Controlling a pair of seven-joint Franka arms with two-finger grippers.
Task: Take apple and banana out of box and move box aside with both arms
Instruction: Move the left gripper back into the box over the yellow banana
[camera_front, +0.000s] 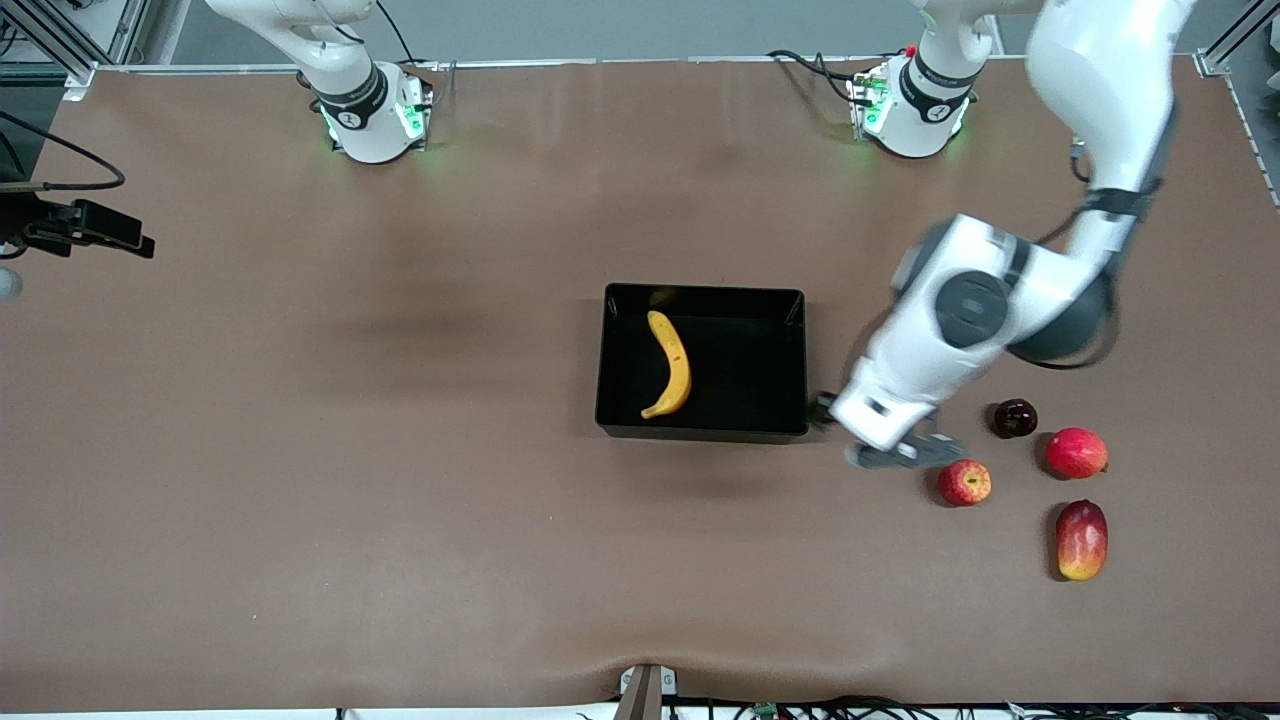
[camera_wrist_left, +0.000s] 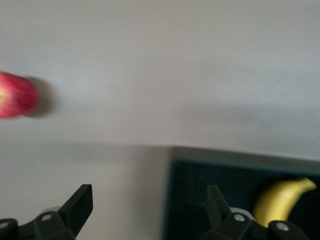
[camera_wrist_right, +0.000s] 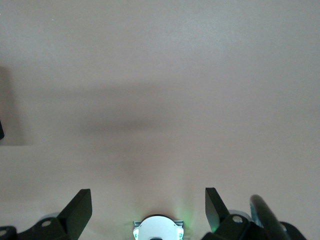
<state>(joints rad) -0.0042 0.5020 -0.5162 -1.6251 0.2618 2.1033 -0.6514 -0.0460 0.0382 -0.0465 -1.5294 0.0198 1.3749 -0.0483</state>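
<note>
The yellow banana (camera_front: 670, 364) lies inside the black box (camera_front: 770, 385) at the table's middle. The small streaked red apple (camera_front: 964, 482) rests on the table toward the left arm's end, nearer the front camera than the box. My left gripper (camera_front: 865, 432) hangs open and empty over the box's edge on the apple's side. In the left wrist view, the left gripper (camera_wrist_left: 147, 205) spans the box's wall (camera_wrist_left: 172, 200), with the banana (camera_wrist_left: 282, 200) and the apple (camera_wrist_left: 15, 95) off to either side. My right gripper (camera_wrist_right: 148, 207) is open and empty over bare table near its own base; it waits.
Beside the apple toward the left arm's end lie a plain red round fruit (camera_front: 1076, 452), a dark round fruit (camera_front: 1015, 418) and an oblong red-yellow mango (camera_front: 1081, 540). My black right gripper (camera_front: 85, 225) juts in at the right arm's end.
</note>
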